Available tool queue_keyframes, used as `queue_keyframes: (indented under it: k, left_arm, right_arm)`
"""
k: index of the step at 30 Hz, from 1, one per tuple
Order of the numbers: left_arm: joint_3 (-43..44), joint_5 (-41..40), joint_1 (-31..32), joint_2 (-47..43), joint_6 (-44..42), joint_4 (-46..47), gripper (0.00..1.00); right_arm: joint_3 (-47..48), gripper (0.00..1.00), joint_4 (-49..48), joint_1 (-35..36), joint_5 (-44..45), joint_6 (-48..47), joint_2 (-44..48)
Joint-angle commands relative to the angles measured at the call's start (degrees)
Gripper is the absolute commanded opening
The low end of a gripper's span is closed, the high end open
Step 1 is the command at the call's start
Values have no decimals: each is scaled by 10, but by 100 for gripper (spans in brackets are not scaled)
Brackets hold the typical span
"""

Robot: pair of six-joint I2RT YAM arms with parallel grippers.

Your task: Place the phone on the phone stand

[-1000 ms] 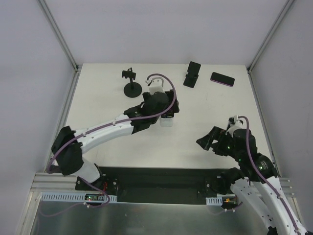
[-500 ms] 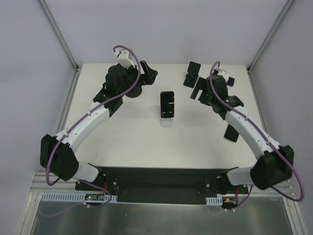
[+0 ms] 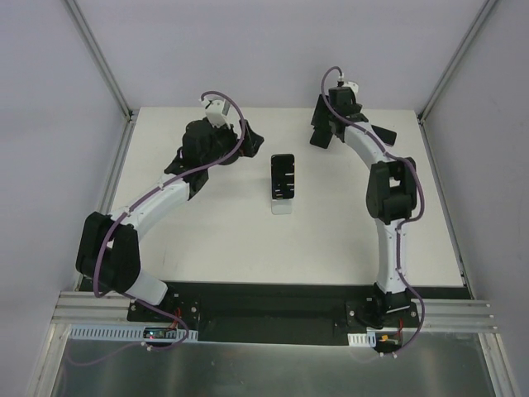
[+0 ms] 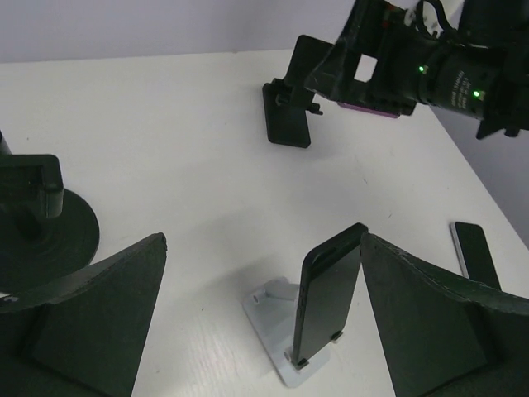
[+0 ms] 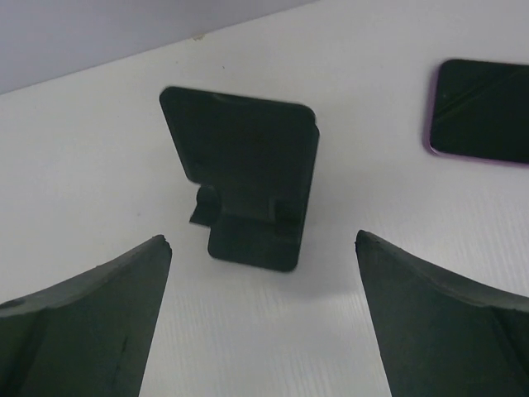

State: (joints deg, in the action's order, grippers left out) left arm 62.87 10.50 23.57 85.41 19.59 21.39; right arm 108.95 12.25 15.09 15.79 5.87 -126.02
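Note:
A black phone (image 3: pixel 283 175) stands upright on the white phone stand (image 3: pixel 282 207) at mid table; the left wrist view shows the phone (image 4: pixel 326 302) leaning on this stand (image 4: pixel 273 318). My left gripper (image 3: pixel 248 136) is open and empty at the back left, apart from the phone; in its wrist view (image 4: pixel 263 238) the phone lies between and beyond its fingers. My right gripper (image 3: pixel 326 132) is open and empty over a black folding stand (image 5: pixel 248 182). A purple-edged phone (image 5: pixel 483 112) lies flat to the right of that stand.
A black stand with a round base (image 4: pixel 41 223) is under my left arm at the back left. Another dark phone (image 4: pixel 475 252) lies flat to the right of the white stand. The black folding stand (image 4: pixel 289 116) and my right gripper (image 4: pixel 388 58) show at the far side.
My left gripper has left the phone on the white stand and moved to the back left. My right arm has swung from the front right to the back, over the black folding stand.

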Motion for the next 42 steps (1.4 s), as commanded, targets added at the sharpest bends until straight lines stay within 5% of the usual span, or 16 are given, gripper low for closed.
queue_keyframes:
  k: [1,9,12,18,19,24,34,42]
  left_arm:
    - [-27,10,-2,1,-11,83,98]
    - [-36,-4,-5,7,-8,89,95]
    - [-39,-10,-6,6,-7,89,95]
    - [-45,-23,-8,5,-10,89,95]
    - [-46,-23,-8,4,-10,89,95]
    - [-54,-28,-8,-5,-12,96,95]
    - [-66,-18,-8,-14,-6,110,95]
    - [-71,-6,-8,-16,-5,117,95]
  right_arm:
    - [118,96,-28,6,22,-54,-70]
    - [289,96,-10,13,92,-78,-208]
    - [286,99,-21,17,119,-74,-219]
    - [264,63,-11,26,130,-87,-199]
    - [248,45,-22,26,108,-87,-173]
    - [85,3,-46,33,25,-131,-62]
    - [-371,1,-212,42,-148,-130,236]
    - [-521,1,-340,86,-117,-118,286]
